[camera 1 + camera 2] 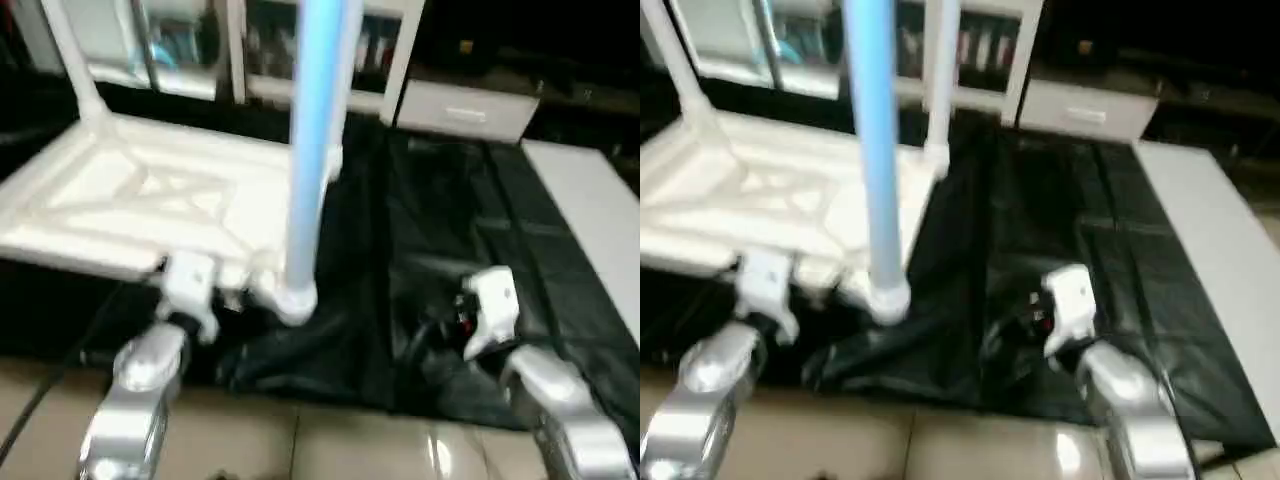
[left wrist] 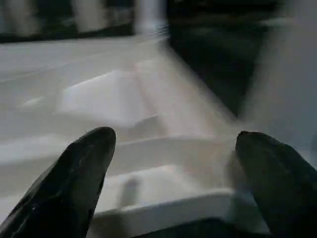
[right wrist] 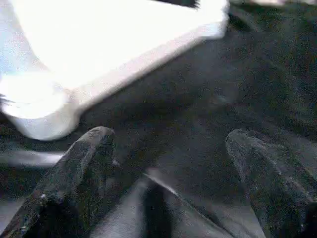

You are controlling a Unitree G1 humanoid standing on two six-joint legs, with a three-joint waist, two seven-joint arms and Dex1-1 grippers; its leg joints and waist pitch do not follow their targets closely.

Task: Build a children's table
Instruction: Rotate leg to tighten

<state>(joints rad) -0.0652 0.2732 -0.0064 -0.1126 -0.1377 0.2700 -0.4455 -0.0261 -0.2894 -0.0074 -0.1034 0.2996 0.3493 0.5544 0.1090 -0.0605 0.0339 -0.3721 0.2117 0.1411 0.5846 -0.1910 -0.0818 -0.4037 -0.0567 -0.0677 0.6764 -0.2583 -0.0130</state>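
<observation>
The children's table lies upside down at the left of the black-draped work table. Its white tabletop point(image 1: 150, 195) shows the X-ribbed underside. One leg point(image 1: 310, 150) stands upright in the near right corner socket, another leg point(image 1: 70, 60) rises from the far left corner, and a third leg point(image 1: 940, 70) stands at the far right corner. My left gripper point(image 1: 190, 290) is at the tabletop's near edge. In the left wrist view it point(image 2: 173, 136) is open, with the white rim just ahead of its fingers. My right gripper point(image 1: 485, 310) hovers open over the black cloth, right of the tabletop; nothing lies between its fingers point(image 3: 94, 148).
The black cloth point(image 1: 450, 220) is wrinkled at the front edge. A white panel point(image 1: 590, 210) lies along the right side. A white drawer unit point(image 1: 465, 105) and shelves stand behind the table. Light floor tiles point(image 1: 300, 440) show in front.
</observation>
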